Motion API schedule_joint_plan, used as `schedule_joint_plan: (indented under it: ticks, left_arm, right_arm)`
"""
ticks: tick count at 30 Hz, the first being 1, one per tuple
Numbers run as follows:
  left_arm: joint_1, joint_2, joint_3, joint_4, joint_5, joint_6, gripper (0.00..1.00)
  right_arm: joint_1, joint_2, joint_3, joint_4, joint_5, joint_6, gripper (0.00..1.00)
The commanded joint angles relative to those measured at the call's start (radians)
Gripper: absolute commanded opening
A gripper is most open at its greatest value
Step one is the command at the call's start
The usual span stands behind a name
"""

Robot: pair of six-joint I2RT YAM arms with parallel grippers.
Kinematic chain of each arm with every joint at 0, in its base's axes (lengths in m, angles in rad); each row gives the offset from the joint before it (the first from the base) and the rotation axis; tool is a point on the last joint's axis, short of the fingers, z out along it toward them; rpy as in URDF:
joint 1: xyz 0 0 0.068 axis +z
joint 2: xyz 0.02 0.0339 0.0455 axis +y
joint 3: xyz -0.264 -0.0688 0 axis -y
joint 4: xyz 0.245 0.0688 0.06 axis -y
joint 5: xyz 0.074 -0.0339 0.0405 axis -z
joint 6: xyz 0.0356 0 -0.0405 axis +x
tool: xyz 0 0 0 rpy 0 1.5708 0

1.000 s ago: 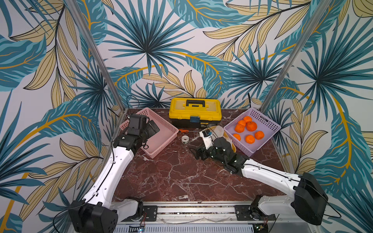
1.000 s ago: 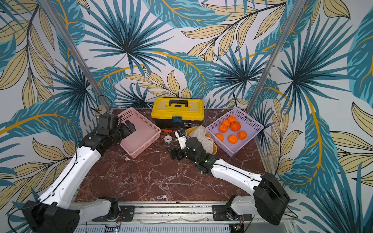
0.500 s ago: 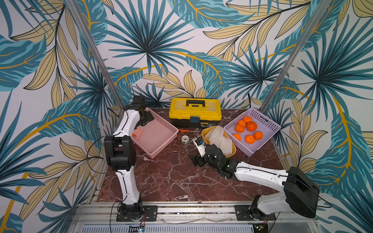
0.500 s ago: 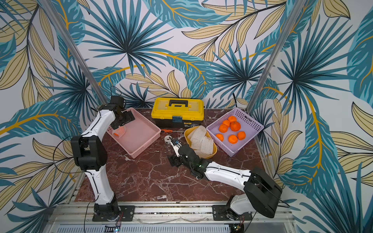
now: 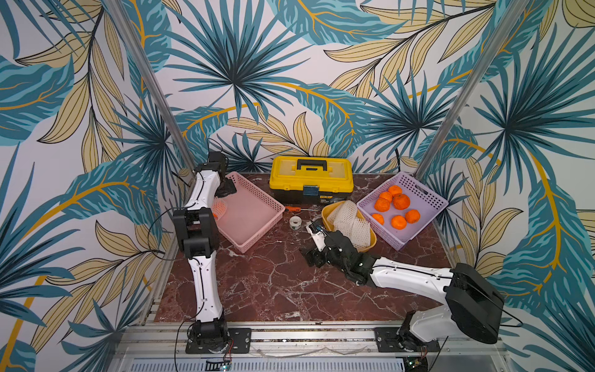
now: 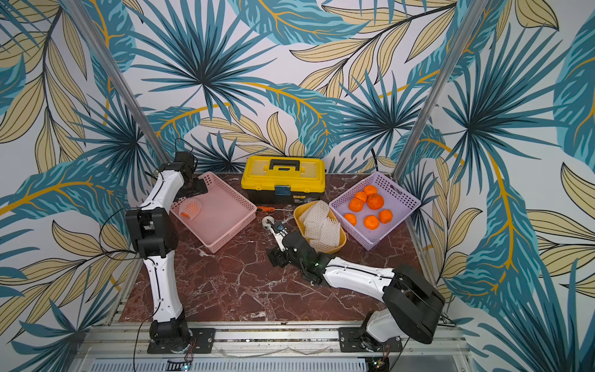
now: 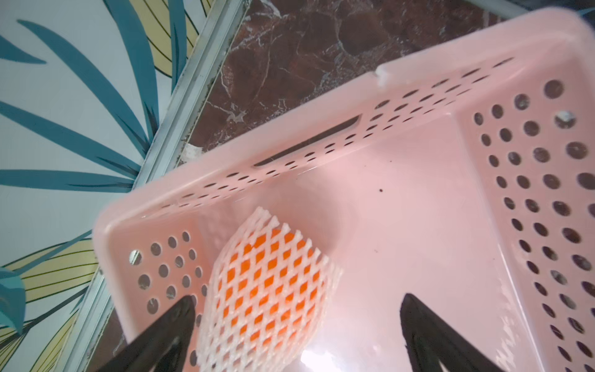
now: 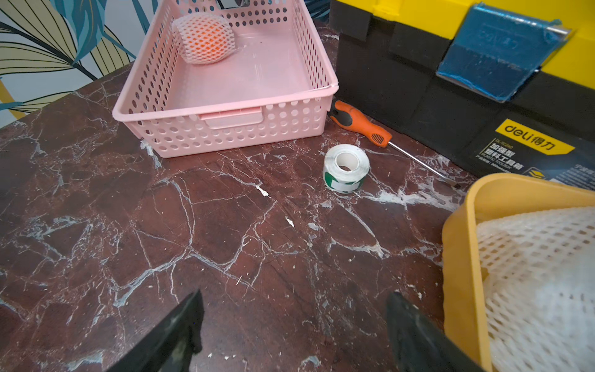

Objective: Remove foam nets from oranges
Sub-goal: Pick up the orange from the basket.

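Since a second ago the left arm has folded upright, putting the left hand (image 7: 296,302) over the left end of the pink basket (image 8: 231,135). The right hand (image 8: 293,298) has sunk lower beside the yellow bowl (image 8: 463,257).

Legible writing: "deli" with Chinese characters on the toolbox (image 8: 402,80) label. The smaller print cannot be read.

Right hand: fingers (image 8: 180,331) wide, empty, low over the bench (image 8: 225,241). The bowl is just beside it, with loose foam nets (image 8: 541,273) heaped inside.

Beyond it stands a white-and-green tape roll (image 8: 346,167). Next, a screwdriver (image 8: 357,124) lies along the toolbox.

Seven bare oranges (image 5: 401,202) sit in the purple basket (image 5: 421,190), far right.

Left hand: fingers (image 7: 167,331) wide, holding nothing. One netted orange (image 7: 267,290) lies on the pink basket floor between them, close to one finger. Contact cannot be told.
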Motion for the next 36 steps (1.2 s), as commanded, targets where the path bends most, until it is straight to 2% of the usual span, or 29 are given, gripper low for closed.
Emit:
schedule_joint_plan:
  ticks: [1, 4, 9, 20, 28, 36]
  left_arm:
    - [0.014, 0.022, -0.009, -0.018, 0.004, 0.010, 0.99]
    - [0.018, 0.039, 0.005, -0.020, 0.054, 0.009, 1.00]
    - [0.037, 0.076, 0.010, -0.033, 0.067, -0.011, 0.99]
    - [0.037, 0.060, -0.087, -0.032, 0.121, -0.027, 1.00]
    - [0.011, 0.053, -0.101, -0.032, 0.037, -0.042, 1.00]
    - [0.006, 0.054, -0.072, -0.031, 0.085, -0.093, 0.84]
  right_arm:
    - [0.002, 0.024, 0.020, -0.007, -0.008, -0.011, 0.89]
    - [0.001, 0.032, 0.023, -0.007, -0.006, -0.012, 0.89]
    - [0.001, 0.044, 0.028, -0.007, -0.015, -0.010, 0.89]
    - [0.002, 0.071, 0.044, -0.019, -0.027, -0.004, 0.89]
    - [0.002, 0.083, 0.052, -0.022, -0.031, -0.003, 0.89]
    - [0.002, 0.082, 0.051, -0.023, -0.027, -0.003, 0.89]
